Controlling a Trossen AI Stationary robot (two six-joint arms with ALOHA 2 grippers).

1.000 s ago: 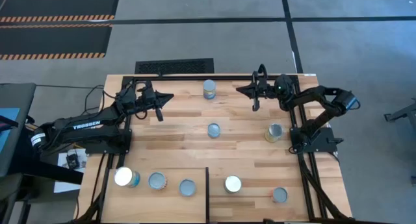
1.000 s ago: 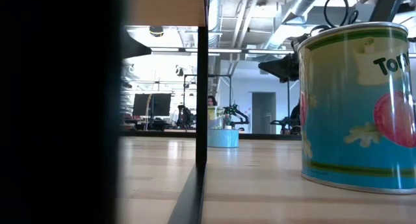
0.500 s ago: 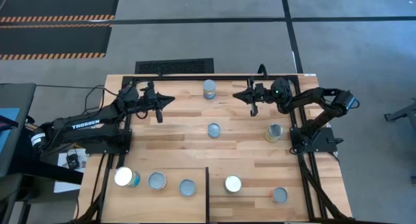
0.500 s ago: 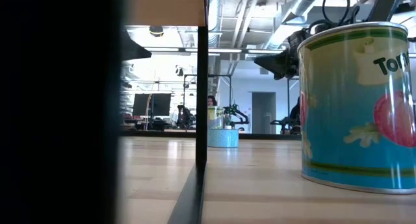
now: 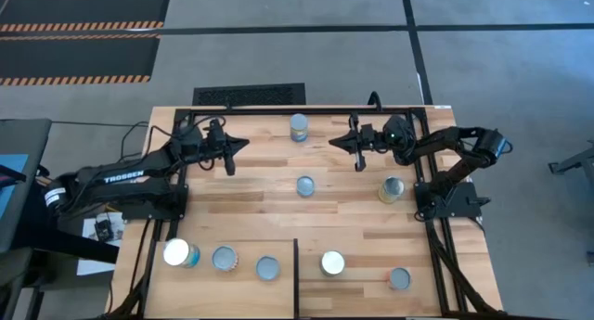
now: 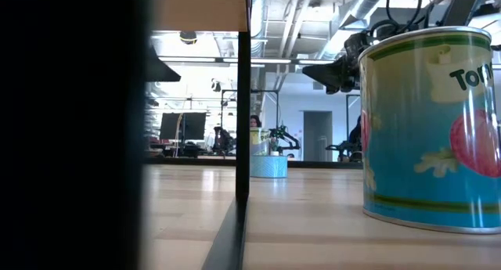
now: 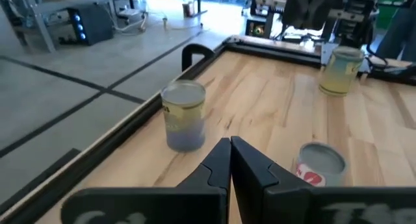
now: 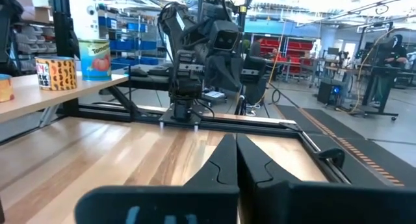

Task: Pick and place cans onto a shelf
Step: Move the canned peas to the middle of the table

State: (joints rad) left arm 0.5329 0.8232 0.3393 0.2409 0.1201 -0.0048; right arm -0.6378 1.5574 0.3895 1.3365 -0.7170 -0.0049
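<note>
Several cans stand upright on the plank table: one at the far edge, one in the middle, one at the right and two near the front. Three more stand on the pale shelf at the near left. My left gripper is shut and empty, held above the table to the left of the far can. My right gripper is shut and empty, to the right of that can. The two grippers point at each other.
A black frame runs along the table's far edge and its sides. The shelf's dark edge stands upright at the near middle. In the low view the tomato can fills the right side. Bare planks lie between the two grippers.
My right gripper has moved toward the table's left edge and a little toward its near edge, staying shut and above the table. No can has moved.
</note>
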